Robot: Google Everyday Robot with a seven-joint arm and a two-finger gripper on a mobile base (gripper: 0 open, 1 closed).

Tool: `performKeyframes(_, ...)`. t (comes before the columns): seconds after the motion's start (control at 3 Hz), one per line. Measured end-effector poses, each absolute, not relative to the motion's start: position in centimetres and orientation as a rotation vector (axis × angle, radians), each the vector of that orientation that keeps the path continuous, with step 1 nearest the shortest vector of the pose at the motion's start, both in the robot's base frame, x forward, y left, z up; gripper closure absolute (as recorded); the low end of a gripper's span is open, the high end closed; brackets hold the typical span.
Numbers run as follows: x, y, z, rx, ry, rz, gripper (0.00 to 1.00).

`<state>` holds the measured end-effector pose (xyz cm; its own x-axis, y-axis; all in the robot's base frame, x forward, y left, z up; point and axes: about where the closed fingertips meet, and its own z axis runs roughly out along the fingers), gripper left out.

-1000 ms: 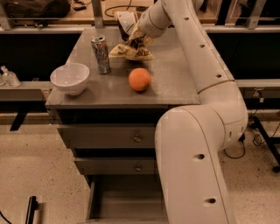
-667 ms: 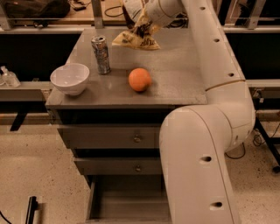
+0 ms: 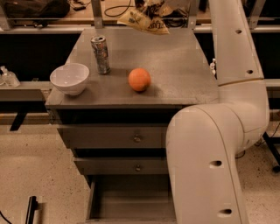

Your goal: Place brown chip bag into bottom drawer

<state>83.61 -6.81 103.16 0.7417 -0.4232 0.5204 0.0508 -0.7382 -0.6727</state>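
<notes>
The jaws of the gripper (image 3: 154,5) are clamping the upper part of the brown chip bag (image 3: 143,22) at the very top edge of the camera view, where the gripper itself is partly running out of sight. The bag is hanging below them, its cream-yellow panel facing the camera, and it is sitting over the far edge of the bench (image 3: 183,65), raised off the surface rather than lying flat on it.

The white arm (image 3: 232,52) is reaching down from the gripper along the right side of the bench and is widening into a large rounded body that is filling the lower right of the view.

On the bench, a silver can (image 3: 101,54) is standing upright towards the left, an orange ball (image 3: 139,79) is resting near the middle just to the can's right and nearer the front, and a white bowl (image 3: 69,78) is sitting at the front left corner, apart from both.

Under the bench top, two knobbed drawers (image 3: 114,137) are sitting closed, one above the other. Below them the bottom drawer (image 3: 131,197) is standing pulled out, its right part lying hidden behind the arm.
</notes>
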Motion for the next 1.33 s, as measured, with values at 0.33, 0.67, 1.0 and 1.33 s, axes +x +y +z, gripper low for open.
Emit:
performKeyframes(0.33,80.4,-7.5,104.0,-2.266,0.300,-0.789,1.00)
performKeyframes(0.67,78.0,-7.6,103.4,-2.260,0.323,-0.675,1.00)
performKeyframes(1.0,74.7,-7.8,103.3,-2.211,0.324,-0.590,1.00)
performKeyframes(1.33,71.3,-8.7,103.1,-2.115,0.345,-0.484,1.00)
